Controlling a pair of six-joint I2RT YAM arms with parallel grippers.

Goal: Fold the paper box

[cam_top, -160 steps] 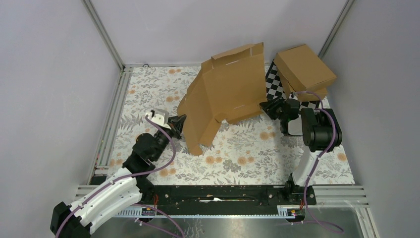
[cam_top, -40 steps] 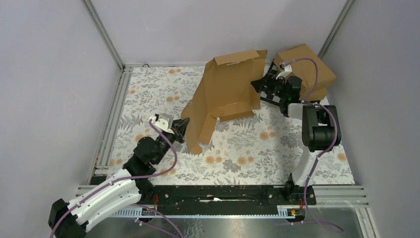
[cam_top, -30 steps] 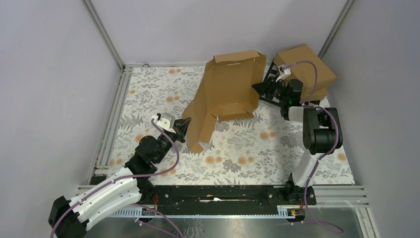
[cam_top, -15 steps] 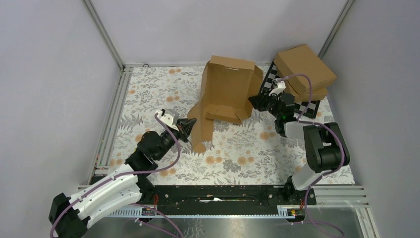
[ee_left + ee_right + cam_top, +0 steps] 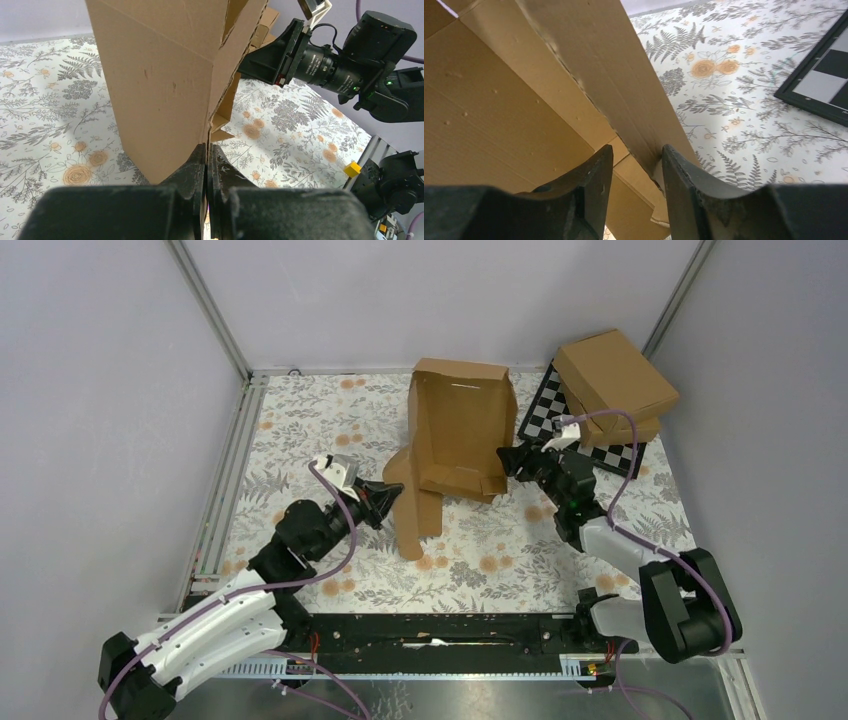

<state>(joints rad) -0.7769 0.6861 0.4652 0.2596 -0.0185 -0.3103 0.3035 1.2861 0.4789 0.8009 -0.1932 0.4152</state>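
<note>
The paper box (image 5: 455, 430) is a brown cardboard blank standing half folded at the middle of the floral table, its tall panel upright and side flaps bent towards me. My left gripper (image 5: 388, 498) is shut on the edge of its lower left flap; in the left wrist view the fingertips (image 5: 207, 155) pinch the cardboard (image 5: 160, 75). My right gripper (image 5: 508, 458) is open at the box's right side. In the right wrist view its jaws (image 5: 634, 160) straddle a flap (image 5: 624, 90) that touches the right finger.
Two ready-made cardboard boxes (image 5: 615, 375) are stacked at the back right, on a black and white checkerboard (image 5: 555, 415), which also shows in the right wrist view (image 5: 824, 85). Grey walls and metal rails (image 5: 225, 480) bound the table.
The box has swung upright and turned to face me. My right gripper rose at the box's right side. My left gripper moved right, still holding the flap.
</note>
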